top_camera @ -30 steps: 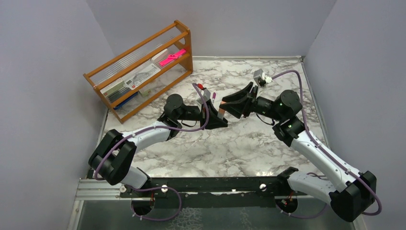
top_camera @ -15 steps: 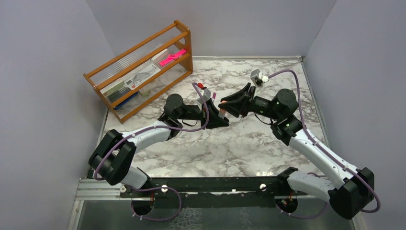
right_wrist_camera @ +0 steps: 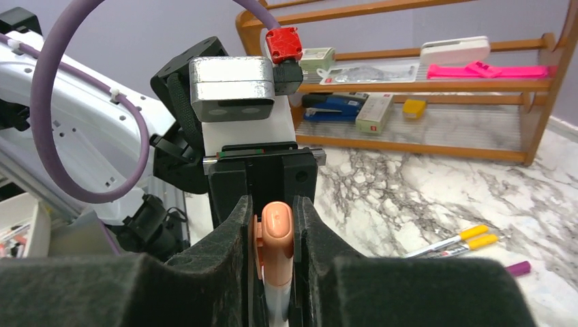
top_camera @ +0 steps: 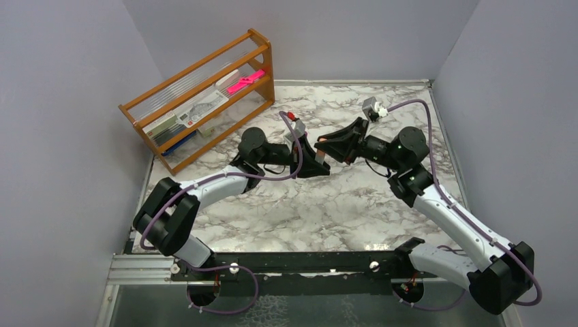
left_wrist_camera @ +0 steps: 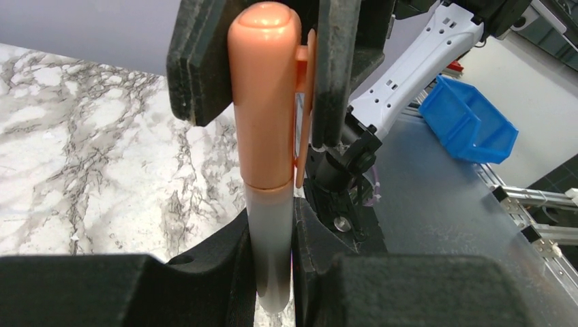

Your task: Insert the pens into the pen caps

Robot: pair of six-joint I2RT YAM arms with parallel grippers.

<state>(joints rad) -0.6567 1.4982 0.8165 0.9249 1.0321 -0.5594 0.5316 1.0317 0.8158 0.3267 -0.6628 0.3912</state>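
The left gripper point(top_camera: 315, 164) has pushed in against the right gripper point(top_camera: 327, 147). The orange-pink cap point(left_wrist_camera: 264, 95), pinched by the right, now sits on the pale pen barrel point(left_wrist_camera: 270, 238), pinched by the left (seam closed), above the marble table point(top_camera: 307, 211). This 1 looks capped.

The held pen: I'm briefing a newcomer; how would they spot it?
Above the middle of the marble table, the left gripper and right gripper meet tip to tip. Clamped between them is a pale grey pen wearing an orange-pink cap; the other pens lie loose, two yellow-ended and one purple-ended.
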